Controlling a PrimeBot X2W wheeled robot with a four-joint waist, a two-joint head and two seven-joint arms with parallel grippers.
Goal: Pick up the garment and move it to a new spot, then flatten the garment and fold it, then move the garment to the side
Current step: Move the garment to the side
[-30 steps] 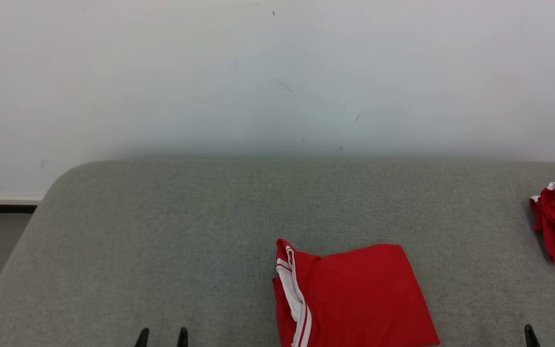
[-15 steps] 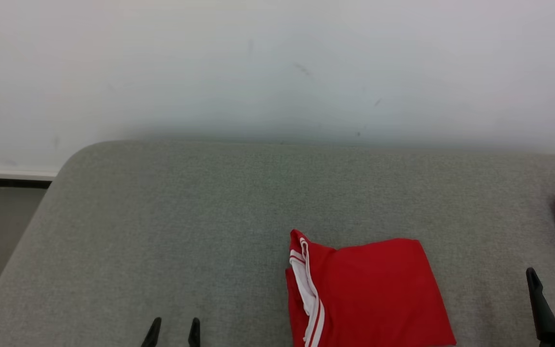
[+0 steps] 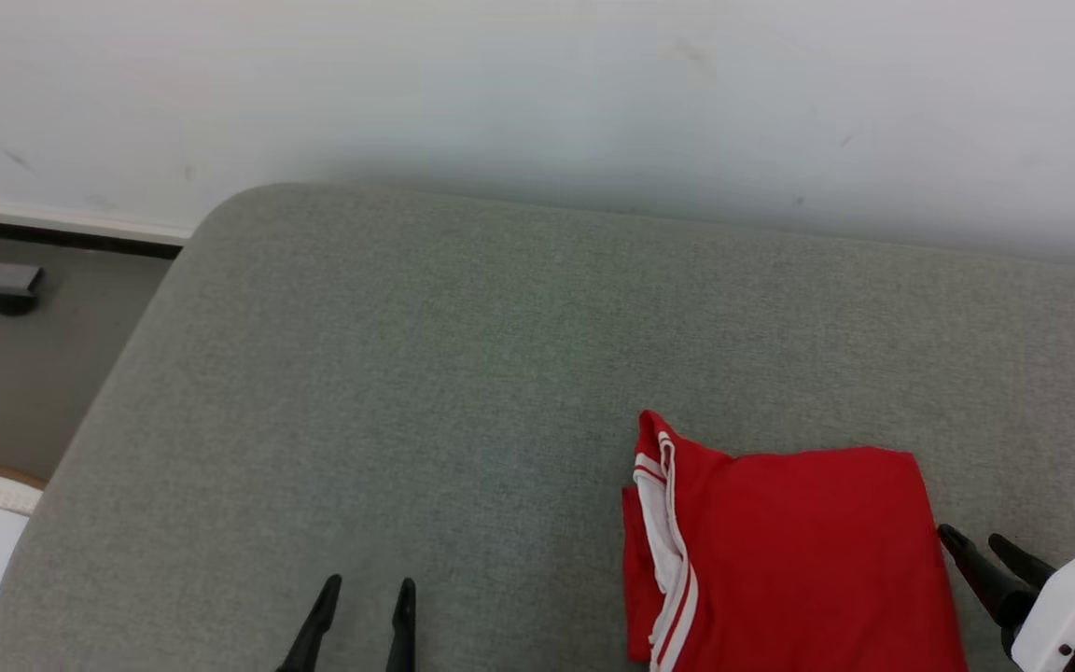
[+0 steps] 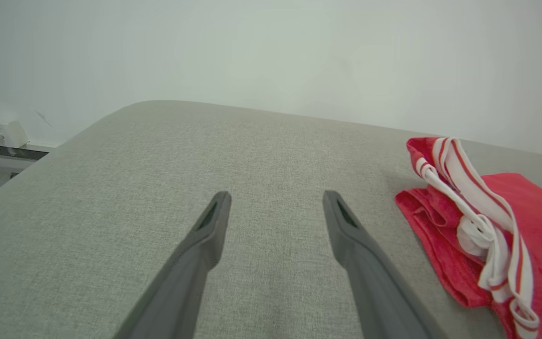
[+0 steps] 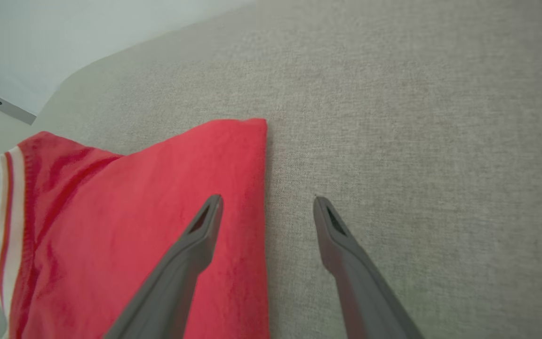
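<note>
The left claw [image 4: 275, 197] hangs above the grey fabric surface [image 4: 158, 155] with its two dark fingers [image 4: 195, 254] spread wide and nothing between them. A folded red garment [image 4: 530, 221] with white striped trim lies on the surface to the right of the claw, clear of the nearer finger. A plain white wall [image 4: 271, 47] stands behind the surface's far edge.

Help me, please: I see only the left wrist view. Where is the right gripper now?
Observer: The right gripper is open at the garment's right edge, one finger over it, one over the cushion.
Operator: Does it hold the garment?
Observer: No, the garment lies flat, not lifted.
Operator: Is that edge neat?
Observer: Yes, it is straight and plain red.
</note>
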